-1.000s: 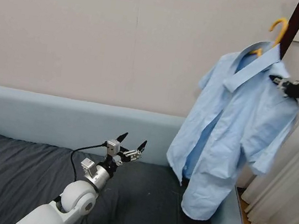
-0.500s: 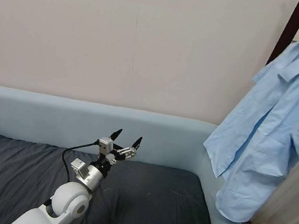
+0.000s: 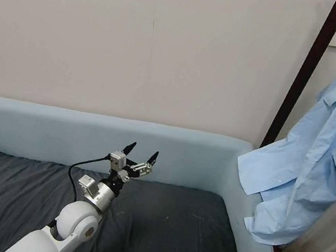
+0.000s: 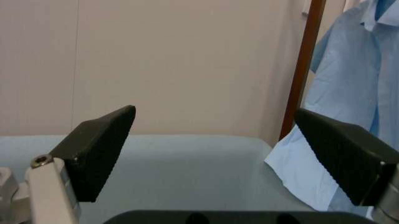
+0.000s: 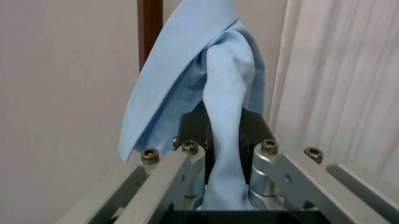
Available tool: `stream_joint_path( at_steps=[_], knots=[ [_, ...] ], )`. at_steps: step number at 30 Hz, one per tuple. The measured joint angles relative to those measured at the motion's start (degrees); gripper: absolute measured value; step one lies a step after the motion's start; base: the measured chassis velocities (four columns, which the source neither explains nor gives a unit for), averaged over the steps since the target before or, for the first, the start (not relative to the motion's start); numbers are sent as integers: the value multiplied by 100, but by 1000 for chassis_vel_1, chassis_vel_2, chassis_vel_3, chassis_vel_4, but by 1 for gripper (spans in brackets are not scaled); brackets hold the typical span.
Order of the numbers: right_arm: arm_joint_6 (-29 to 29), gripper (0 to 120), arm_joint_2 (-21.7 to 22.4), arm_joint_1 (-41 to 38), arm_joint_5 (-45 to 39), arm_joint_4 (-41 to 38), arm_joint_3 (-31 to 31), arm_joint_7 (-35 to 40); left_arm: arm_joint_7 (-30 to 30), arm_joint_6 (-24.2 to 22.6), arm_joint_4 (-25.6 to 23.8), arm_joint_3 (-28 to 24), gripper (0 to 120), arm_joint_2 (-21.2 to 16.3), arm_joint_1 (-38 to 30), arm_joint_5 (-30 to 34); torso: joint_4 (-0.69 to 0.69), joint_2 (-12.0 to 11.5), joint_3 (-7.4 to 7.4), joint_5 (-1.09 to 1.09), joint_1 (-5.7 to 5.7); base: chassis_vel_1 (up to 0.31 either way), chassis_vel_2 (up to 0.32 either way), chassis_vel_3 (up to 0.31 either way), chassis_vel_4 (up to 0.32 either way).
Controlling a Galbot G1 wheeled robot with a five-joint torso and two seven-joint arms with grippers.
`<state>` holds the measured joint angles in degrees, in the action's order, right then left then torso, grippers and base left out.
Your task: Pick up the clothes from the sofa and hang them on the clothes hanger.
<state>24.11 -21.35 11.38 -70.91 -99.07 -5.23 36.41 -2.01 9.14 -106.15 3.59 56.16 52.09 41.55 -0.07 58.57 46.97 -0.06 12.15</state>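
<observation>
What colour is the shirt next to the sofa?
Plain light blue; the shirt shows best in the head view, pinched by the right gripper.

The head camera overlooked the pale-blue sofa (image 3: 48,131); both wrist cameras faced the same hanging light-blue shirt (image 3: 311,177), the right closest.

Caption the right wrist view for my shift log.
Right end effector clamped on a fold of the light blue fabric shirt, dark brown wooden post and white curtain behind.
</observation>
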Motion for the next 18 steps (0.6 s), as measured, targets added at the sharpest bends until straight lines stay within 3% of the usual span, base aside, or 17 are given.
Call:
stream_joint_path(
  at_steps=[6,10,18],
  knots=[
    [-29,7,-412,-918,210,513,943,4,-2,-9,74,-36,100,72,-35,-11,-1,0,0,3,0,0,0,0,0],
    [-39,7,-932,-2033,421,1194,1780,62,-4,-11,96,-21,100,143,30,-36,2,0,0,-2,1,0,0,0,0],
    [-47,7,-1327,-2822,476,1769,2312,165,-8,8,33,93,100,115,135,-50,-3,0,-1,2,1,0,0,0,0]
  ],
)
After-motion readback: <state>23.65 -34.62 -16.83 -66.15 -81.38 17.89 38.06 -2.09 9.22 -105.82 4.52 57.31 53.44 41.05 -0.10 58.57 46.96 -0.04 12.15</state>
